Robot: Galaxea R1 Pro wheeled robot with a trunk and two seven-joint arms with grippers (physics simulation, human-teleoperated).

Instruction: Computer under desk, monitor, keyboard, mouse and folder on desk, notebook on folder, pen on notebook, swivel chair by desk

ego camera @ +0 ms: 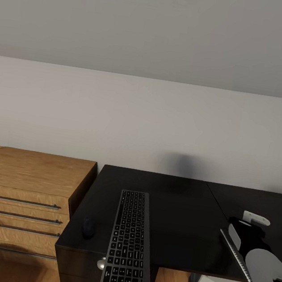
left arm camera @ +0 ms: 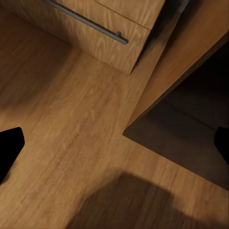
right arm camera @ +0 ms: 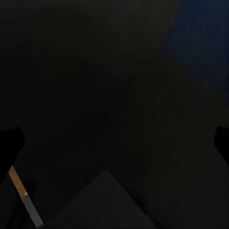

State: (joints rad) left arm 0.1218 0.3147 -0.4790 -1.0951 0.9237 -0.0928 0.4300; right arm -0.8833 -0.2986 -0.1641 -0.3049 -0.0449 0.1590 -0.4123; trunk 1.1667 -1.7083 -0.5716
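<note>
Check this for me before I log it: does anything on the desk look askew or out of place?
Yes. The keyboard lies lengthwise on the desk, its near end overhanging the front edge. The mouse sits beside it near the left edge.

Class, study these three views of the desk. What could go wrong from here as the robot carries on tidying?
1. The keyboard seems to overhang the front edge of the desk; a nudge might tip it off.
2. The mouse lies near the desk's left edge, so a careless sweep could knock it off.
</note>
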